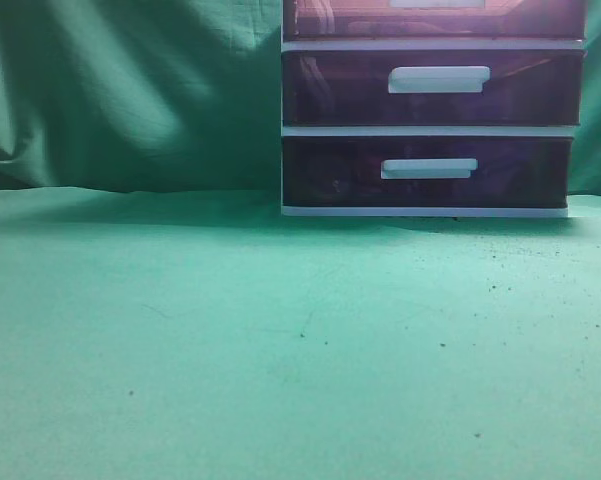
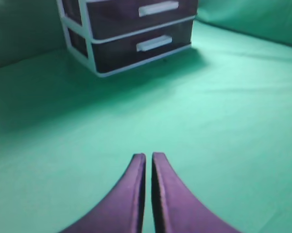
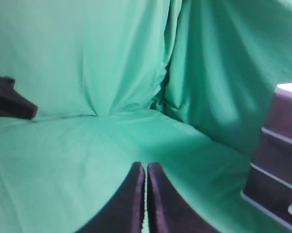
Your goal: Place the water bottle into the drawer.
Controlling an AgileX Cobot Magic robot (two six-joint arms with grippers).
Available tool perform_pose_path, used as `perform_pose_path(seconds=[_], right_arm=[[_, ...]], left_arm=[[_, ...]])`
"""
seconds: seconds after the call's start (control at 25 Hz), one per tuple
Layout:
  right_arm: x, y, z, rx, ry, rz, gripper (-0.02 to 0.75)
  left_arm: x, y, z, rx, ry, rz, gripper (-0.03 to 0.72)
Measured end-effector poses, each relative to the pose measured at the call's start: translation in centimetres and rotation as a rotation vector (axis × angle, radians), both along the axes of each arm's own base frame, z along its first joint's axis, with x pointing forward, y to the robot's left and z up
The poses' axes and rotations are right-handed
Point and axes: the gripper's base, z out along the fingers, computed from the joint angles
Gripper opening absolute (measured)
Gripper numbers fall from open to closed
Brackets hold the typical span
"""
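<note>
The water bottle shows in no view. The drawer [image 1: 330,20], translucent dark purple, is the uppermost of three in the white-framed unit [image 1: 430,131] at the back right of the exterior view; only its lower part shows, and it looks pushed in. Its side also shows in the right wrist view [image 3: 287,114]. My left gripper [image 2: 148,156] is shut and empty above the green cloth, well short of the unit. My right gripper [image 3: 146,165] is shut and empty, with the unit to its right. Neither gripper shows in the exterior view.
Green cloth [image 1: 280,340] covers the table and hangs behind as a backdrop. The left wrist view shows the two lower drawers [image 2: 136,46]. A dark object [image 3: 9,104] lies at the left edge of the right wrist view.
</note>
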Motion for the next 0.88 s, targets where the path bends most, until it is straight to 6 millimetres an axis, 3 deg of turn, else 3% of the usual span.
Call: perform_pose_path(seconds=[0.2,0.32,0.68,0.88], right_arm=[[0.3,0.0,-4.2,-0.025,0.077,-0.004,0.000],[0.5,0.0,-5.0,-0.029,0.103,-0.006,0.000],[0.6,-0.1,-5.0,-0.026,0.096,-0.030,0.000],[2.2,-2.0,-4.3,0.130,0.124,-0.296,0.000]], left_arm=[[0.1,0.0,-0.6,0.032,0.013,0.007,0.000],[0.1,0.1,-0.6,0.036,0.009,0.009,0.000],[0.1,0.1,-0.6,0.036,0.009,0.009,0.000],[0.1,0.1,-0.6,0.036,0.009,0.009,0.000]])
